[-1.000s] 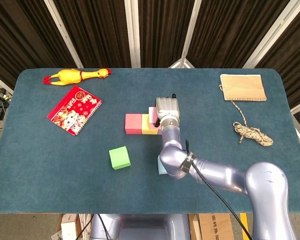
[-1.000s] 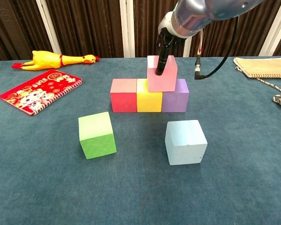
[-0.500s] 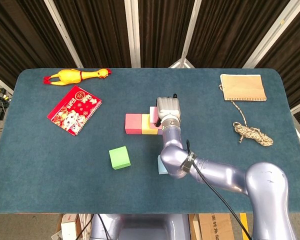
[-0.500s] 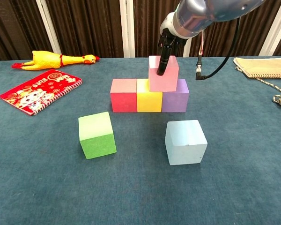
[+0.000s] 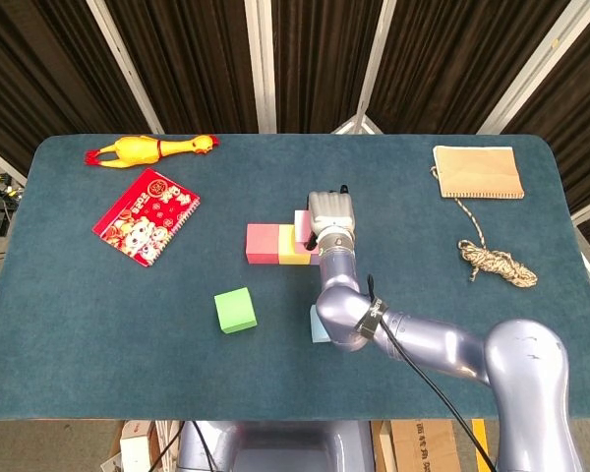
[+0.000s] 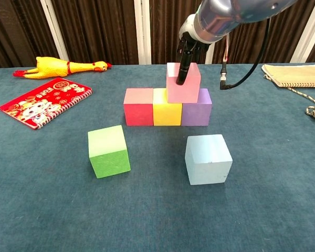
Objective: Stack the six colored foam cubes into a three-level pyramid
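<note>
1. Right hand [image 6: 185, 55] pinches the pink cube [image 6: 183, 84], sitting on the yellow cube [image 6: 167, 107] and purple cube [image 6: 197, 107], mid-table.
2. Red cube [image 6: 139, 106] touches yellow's left side.
3. Green cube [image 6: 109, 151] and light blue cube [image 6: 208, 159] sit loose toward the near edge.
4. Left hand not visible.

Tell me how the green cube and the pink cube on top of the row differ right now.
The green cube sits on the table, apart from the stack; the pink cube rests one level up, across the yellow cube and purple cube. The green cube is untouched, while a finger of the right hand lies against the pink cube's front. The green cube is turned at an angle; the pink cube roughly lines up with the row. Both look alike in shape and size.
</note>
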`<state>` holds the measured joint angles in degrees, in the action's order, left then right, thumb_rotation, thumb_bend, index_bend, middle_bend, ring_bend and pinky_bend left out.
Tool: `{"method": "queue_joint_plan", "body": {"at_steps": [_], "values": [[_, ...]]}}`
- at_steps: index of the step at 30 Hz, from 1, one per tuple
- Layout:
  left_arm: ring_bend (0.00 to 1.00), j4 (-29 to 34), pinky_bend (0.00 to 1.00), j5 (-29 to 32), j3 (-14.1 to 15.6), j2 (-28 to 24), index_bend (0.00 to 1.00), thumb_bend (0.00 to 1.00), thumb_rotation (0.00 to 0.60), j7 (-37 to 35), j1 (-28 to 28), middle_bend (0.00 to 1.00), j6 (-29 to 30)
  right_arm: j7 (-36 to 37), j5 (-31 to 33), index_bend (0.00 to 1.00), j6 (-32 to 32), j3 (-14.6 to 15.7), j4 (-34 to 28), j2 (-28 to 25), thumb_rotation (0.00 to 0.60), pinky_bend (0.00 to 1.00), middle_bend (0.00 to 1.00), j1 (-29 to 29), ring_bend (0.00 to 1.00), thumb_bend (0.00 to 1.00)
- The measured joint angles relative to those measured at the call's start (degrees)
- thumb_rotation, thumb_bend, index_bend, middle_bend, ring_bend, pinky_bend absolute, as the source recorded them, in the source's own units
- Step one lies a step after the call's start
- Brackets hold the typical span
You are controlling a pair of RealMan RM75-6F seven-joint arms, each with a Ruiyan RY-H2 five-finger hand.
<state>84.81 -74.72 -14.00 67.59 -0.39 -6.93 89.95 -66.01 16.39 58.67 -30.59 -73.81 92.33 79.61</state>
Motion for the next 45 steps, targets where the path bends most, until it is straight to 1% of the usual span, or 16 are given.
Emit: {"method": "queue_joint_plan", "body": {"at_steps": [5,9,20,34,45], "values": [[0.0,0.0,0.0,0.1,0.0,0.0,0.14,0.2,0.6,0.0,0.0,0.16,-0.1,-0.1,-0.1,0.46,0.3,-0.1,0.1,0.2,0.6,0.0,0.35,0.1,0.19,0.29],[0.0,-0.1,0.0,0.1,-0.1,0.0,0.14,0.2,0.6,0.0,-0.1,0.16,-0.1,-0.2,-0.2,0.42,0.5,-0.3,0.3,0.4,0.6,0.0,0.33,0.1,0.18,0.29],[0.0,0.0,0.0,0.3,-0.2,0.1,0.14,0.2,0.6,0.1,-0.2,0.16,-0.2,-1.1,0.4,0.38,0.7,-0.7,0.3,0.4,0.6,0.0,0.28,0.0,0.15,0.29],[0.0,0.0,0.0,0.5,-0.3,0.1,0.14,0.2,0.6,0.3,-0.3,0.16,-0.4,-2.1,1.2,0.3,0.7,-1.1,0.2,0.5,0.6,0.0,0.22,0.1,0.11,0.29],[0.0,0.0,0.0,0.6,-0.3,0.1,0.13,0.2,0.6,0.4,-0.5,0.16,-0.6,-2.5,1.3,0.28,0.9,-1.6,0.0,0.4,0.6,0.0,0.2,0.1,0.08,0.29]]}}
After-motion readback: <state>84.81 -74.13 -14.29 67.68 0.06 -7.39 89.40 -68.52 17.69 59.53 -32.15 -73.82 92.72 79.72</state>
